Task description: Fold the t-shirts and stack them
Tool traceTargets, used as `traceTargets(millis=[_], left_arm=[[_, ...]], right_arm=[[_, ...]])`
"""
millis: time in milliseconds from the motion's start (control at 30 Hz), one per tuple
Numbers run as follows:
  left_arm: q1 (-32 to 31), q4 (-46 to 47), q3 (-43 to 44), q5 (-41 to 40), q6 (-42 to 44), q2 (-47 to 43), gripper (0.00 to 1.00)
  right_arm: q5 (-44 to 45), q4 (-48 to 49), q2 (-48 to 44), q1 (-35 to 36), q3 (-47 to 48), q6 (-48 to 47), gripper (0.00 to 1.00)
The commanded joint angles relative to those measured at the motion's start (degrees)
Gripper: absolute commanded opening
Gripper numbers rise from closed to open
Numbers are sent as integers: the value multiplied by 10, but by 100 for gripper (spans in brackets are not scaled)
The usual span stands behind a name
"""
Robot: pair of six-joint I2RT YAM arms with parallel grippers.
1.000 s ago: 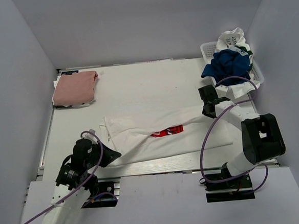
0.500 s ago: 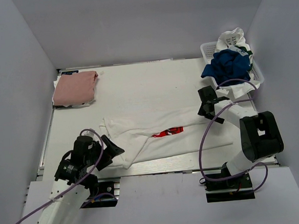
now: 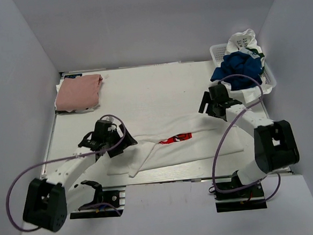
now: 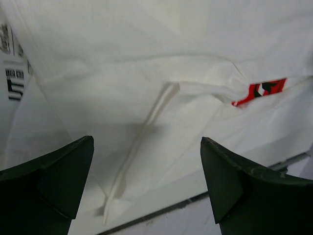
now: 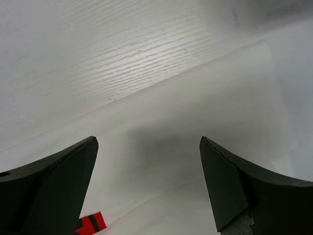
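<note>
Left arm [image 3: 68,166]: from its base at the near left corner it reaches forward and to the right, stretched low over the table [image 3: 160,90]. The left gripper [image 3: 114,142] hangs over the left end of the white t-shirt [image 3: 201,144]. In the wrist view its fingers [image 4: 54,181] are spread wide with nothing between them, above a raised fold of the cloth.

The white t-shirt lies across the near half of the table, long, rumpled and part-folded lengthwise. Its near edge is close to the table's front rim. The red print [image 3: 175,139] shows as a narrow strip at the middle of the garment, mostly covered by a fold.

Right arm [image 3: 274,144]: it rises from its base at the near right, elbow bent, with the forearm running forward and to the left. The right gripper [image 3: 212,108] sits over the far right end of the white t-shirt, its fingers [image 5: 49,188] parted and empty. Whether the tips touch the cloth cannot be told.

Far left corner: a salmon-pink t-shirt [image 3: 78,93], folded flat, well apart from both grippers.

Far right corner: a white basket [image 3: 215,51] holds a bunched blue t-shirt [image 3: 239,68] with a white-and-green t-shirt [image 3: 245,40] behind it. Both spill over the rim.
</note>
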Motion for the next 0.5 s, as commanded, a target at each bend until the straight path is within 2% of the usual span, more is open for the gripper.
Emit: traceTargets(millis=[0, 133, 200, 300, 333, 367, 400, 433, 467], left_arm=[[0, 69, 47, -62, 37, 66, 100], [14, 92, 98, -117, 52, 184, 100], [14, 99, 129, -136, 68, 273, 100], [24, 99, 243, -152, 96, 381, 100], [24, 86, 326, -158, 121, 463, 100], [30, 71, 374, -152, 132, 507, 100], [30, 55, 486, -124, 142, 554, 100], [30, 21, 550, -106, 171, 650, 100], [35, -2, 619, -90, 180, 701, 100]], right_arm=[[-79, 51, 59, 1, 1, -26, 90], [-97, 42, 115, 0, 1, -7, 90], [-85, 31, 109, 5, -5, 7, 90], [-88, 13, 78, 20, -41, 28, 90], [-90, 1, 56, 36, -62, 32, 90], [-96, -8, 44, 44, -76, 54, 90], [-106, -11, 17, 52, -116, 57, 90], [-112, -13, -11, 86, -133, 66, 90], [-136, -7, -36, 99, -148, 78, 90]])
